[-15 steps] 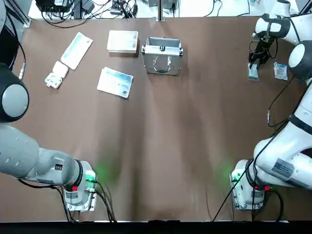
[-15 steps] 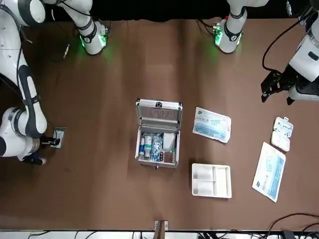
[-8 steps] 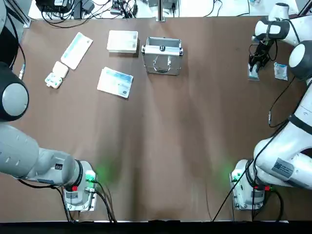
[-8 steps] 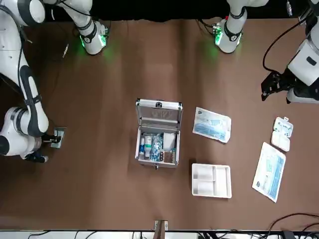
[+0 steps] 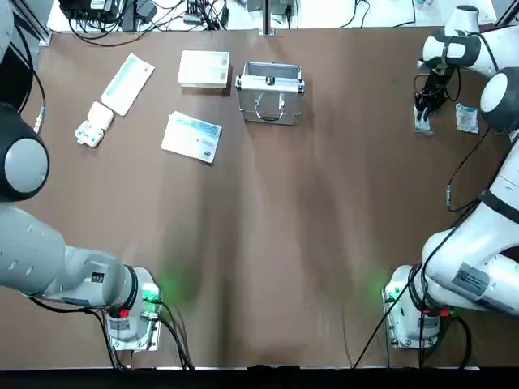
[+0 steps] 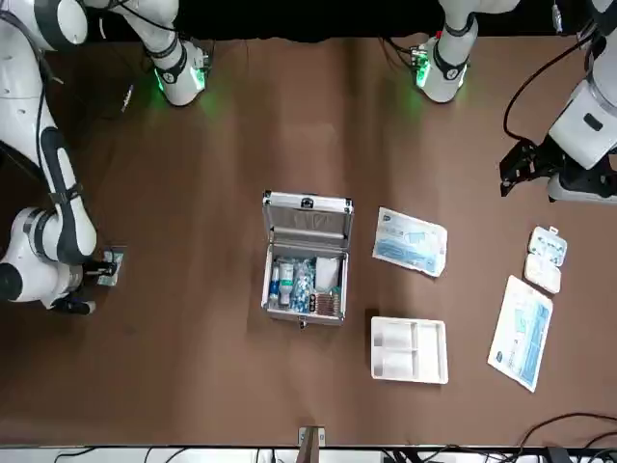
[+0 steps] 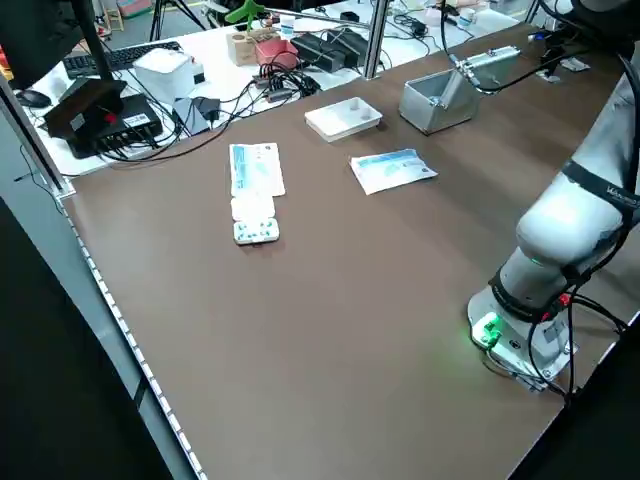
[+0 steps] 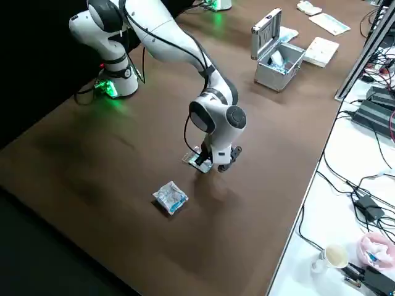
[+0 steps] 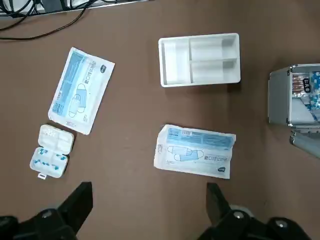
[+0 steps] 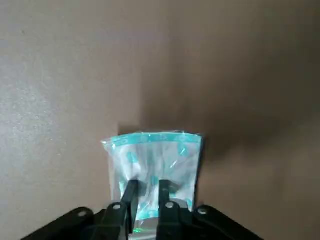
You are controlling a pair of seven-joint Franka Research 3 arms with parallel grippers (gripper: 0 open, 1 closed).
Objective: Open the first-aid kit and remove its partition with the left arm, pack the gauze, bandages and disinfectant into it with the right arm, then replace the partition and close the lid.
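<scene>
Brown tabletop (image 5: pixel 324 211) lay bare between the open metal case (image 6: pixel 305 273), its lid up and some supplies already inside, and the right gripper (image 10: pixel 146 192), which was far off near the table's right edge with its fingers pressed together on the rim of a small clear-and-teal packet (image 10: pixel 152 167); a second packet (image 5: pixel 466 118) lay just beside it. The pale partition (image 6: pixel 409 349) sat next to the case, while the left gripper (image 9: pixel 145 200) hung spread over the flat packs. Judged from this, such a thin edge-hold could let the crinkly packet slip or swing loose on the long carry, though the path looked unobstructed.
</scene>
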